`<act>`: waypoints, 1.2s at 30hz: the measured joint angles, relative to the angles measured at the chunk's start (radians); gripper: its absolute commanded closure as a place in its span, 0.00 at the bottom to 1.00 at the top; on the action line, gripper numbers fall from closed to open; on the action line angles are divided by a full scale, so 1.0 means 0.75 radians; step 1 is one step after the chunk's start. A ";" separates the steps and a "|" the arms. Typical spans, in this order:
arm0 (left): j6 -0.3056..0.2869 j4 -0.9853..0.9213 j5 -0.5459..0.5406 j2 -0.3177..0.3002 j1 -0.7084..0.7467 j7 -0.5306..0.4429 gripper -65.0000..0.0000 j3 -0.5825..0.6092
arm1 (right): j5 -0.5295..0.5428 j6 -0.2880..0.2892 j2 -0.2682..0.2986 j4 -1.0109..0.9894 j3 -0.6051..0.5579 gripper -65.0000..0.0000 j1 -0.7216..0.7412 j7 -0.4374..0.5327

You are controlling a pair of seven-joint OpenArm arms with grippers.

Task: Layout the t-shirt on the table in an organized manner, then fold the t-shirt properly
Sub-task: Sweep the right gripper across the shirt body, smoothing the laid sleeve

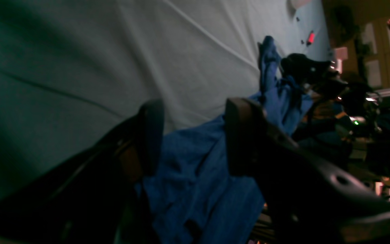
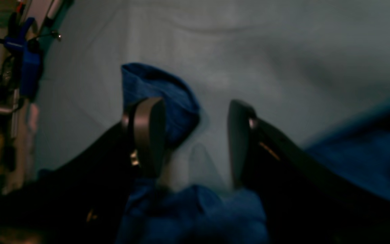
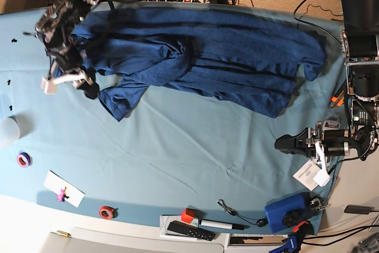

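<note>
Teal cloth covers the whole table (image 3: 195, 164), wrinkled, with tape rolls (image 3: 23, 159) and small tools strung along the near edge. Across the far side lies the t-shirt (image 3: 225, 57), a big navy sprawl, still bunched and doubled over itself near the middle, one flap hanging toward us. Laying out looks only partly done, and no fold has begun, I'd judge. Over at the shirt's end, the right gripper (image 2: 195, 139) hovers with jaws spread, nothing pinched, blue fabric just under its pads. Out on the other side, the left gripper (image 3: 290, 144) hangs still above bare cloth, jaws parted too, well clear of the shirt.
</note>
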 measured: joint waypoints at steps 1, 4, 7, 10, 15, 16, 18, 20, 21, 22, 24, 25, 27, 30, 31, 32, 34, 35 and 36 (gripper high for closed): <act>0.000 0.000 0.000 0.000 0.000 0.000 0.54 0.000 | 0.000 0.000 0.001 -0.018 0.000 0.54 0.018 -0.008; 0.000 0.000 0.001 -0.003 0.000 -0.001 0.54 0.000 | -0.003 -0.001 0.001 -0.046 -0.008 0.54 0.058 -0.015; 0.000 0.000 0.001 -0.001 0.000 -0.001 0.54 0.000 | -0.048 -0.002 0.003 -0.046 -0.054 0.54 0.074 -0.015; 0.000 0.000 0.000 -0.001 0.000 -0.002 0.54 0.000 | -0.114 -0.007 0.005 -0.045 -0.148 0.61 0.077 -0.009; 0.000 0.000 0.000 -0.001 0.000 -0.010 0.54 0.000 | -0.214 -0.017 0.004 -0.045 -0.314 1.00 0.079 -0.012; 0.000 0.000 0.000 -0.001 0.000 -0.010 0.54 0.000 | -0.218 -0.015 0.006 -0.045 -0.339 1.00 0.077 -0.010; 0.000 0.000 0.001 -0.002 0.000 -0.010 0.54 0.000 | -0.214 -0.001 0.010 -0.045 -0.389 1.00 0.077 -0.003; 0.000 0.000 0.001 -0.001 0.000 -0.010 0.54 0.000 | -0.158 0.071 0.012 -0.045 -0.437 1.00 0.076 -0.020; 0.000 0.000 0.000 -0.001 0.000 -0.010 0.54 0.000 | -0.109 0.116 0.011 -0.044 -0.462 1.00 0.074 -0.040; 0.000 0.000 0.001 -0.002 0.000 -0.010 0.54 0.000 | -0.063 0.141 0.011 -0.038 -0.492 1.00 0.073 -0.075; 0.000 0.000 0.001 -0.001 0.000 -0.010 0.54 0.000 | 0.009 0.187 0.011 -0.002 -0.555 1.00 0.073 -0.150; 0.000 0.000 0.000 -0.001 0.000 -0.016 0.54 0.000 | 0.046 0.205 0.011 0.030 -0.589 1.00 0.069 -0.170; 0.000 0.000 -0.002 -0.001 -0.001 -0.025 0.54 0.000 | 0.110 0.223 0.012 0.110 -0.672 1.00 0.058 -0.192; 0.000 0.000 -0.001 -0.002 0.000 -0.026 0.54 0.000 | 0.127 0.222 0.010 0.268 -0.817 1.00 0.037 -0.211; 0.000 -0.001 -0.001 -0.002 0.000 -0.030 0.54 0.000 | 0.133 0.228 0.006 0.319 -0.868 1.00 0.029 -0.220; 0.000 -0.001 -0.001 -0.002 0.000 -0.030 0.54 0.000 | 0.129 0.228 -0.002 0.364 -0.915 1.00 0.021 -0.224; 0.000 -0.001 -0.001 -0.001 -0.001 -0.031 0.54 0.000 | 0.122 0.230 -0.032 0.419 -1.007 1.00 0.011 -0.223; 0.000 -0.001 -0.001 -0.001 0.000 -0.031 0.54 0.000 | 0.112 0.230 -0.058 0.432 -1.049 1.00 0.007 -0.220; 0.000 -0.002 -0.001 -0.002 0.000 -0.031 0.54 0.000 | 0.110 0.230 -0.089 0.434 -1.092 1.00 0.000 -0.221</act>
